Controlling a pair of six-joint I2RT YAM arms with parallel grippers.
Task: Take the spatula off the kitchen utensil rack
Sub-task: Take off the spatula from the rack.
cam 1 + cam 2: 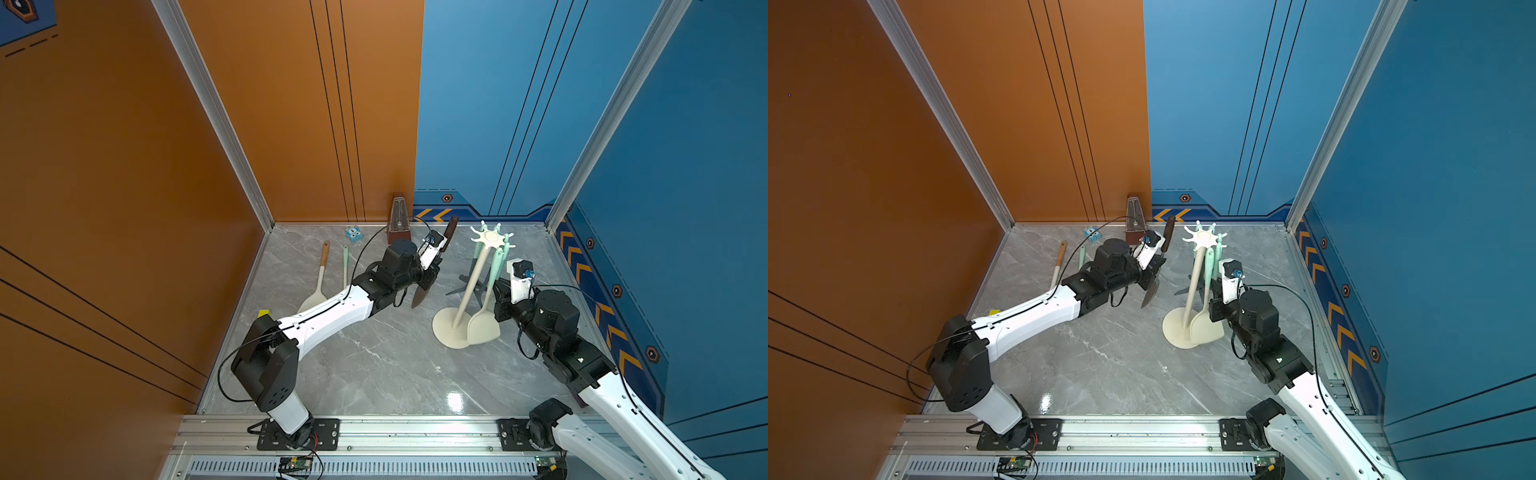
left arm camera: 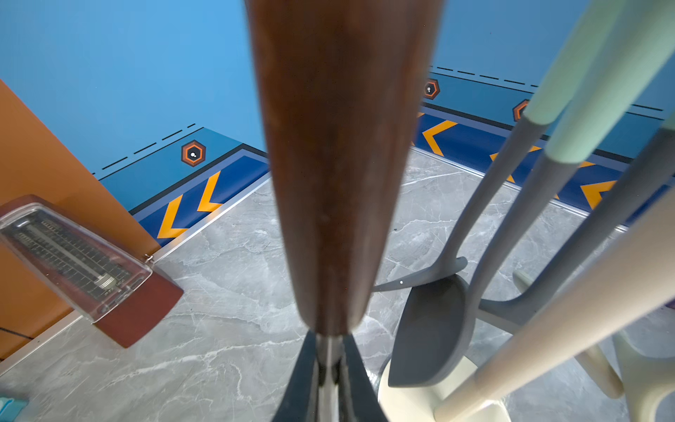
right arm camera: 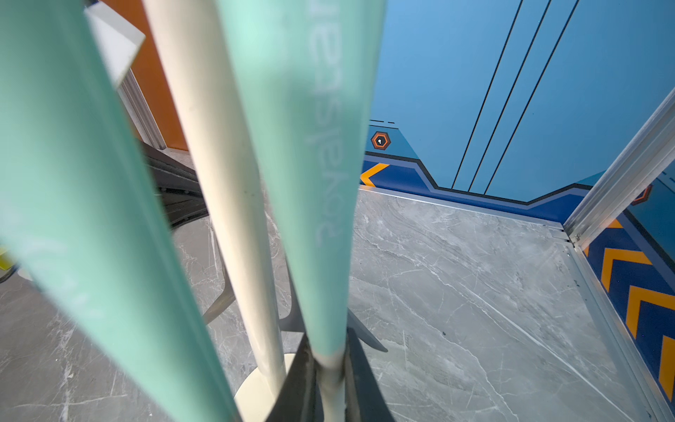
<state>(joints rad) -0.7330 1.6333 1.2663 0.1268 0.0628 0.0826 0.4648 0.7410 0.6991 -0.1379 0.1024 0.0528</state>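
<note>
Faint lettering on mint handle point(image 3: 321, 164), unreadable.

From where I stand, both top views look from high above the front rail point(image 1: 374, 432), steeply down at the whole grey table point(image 1: 374, 365) and the walls point(image 1: 291, 124) behind; they share nearly everything. The left wrist camera presses close against a brown handle point(image 2: 339, 164), facing the back wall point(image 2: 109, 54). The right wrist camera hugs a mint handle point(image 3: 321, 182), probably too near for sharpness. Both wrist views catch the pole of the rack point(image 2: 548, 329).

Orange wall point(image 1: 124, 166), blue wall point(image 1: 478, 104), grey floor point(image 1: 374, 365), prob. marble
</note>
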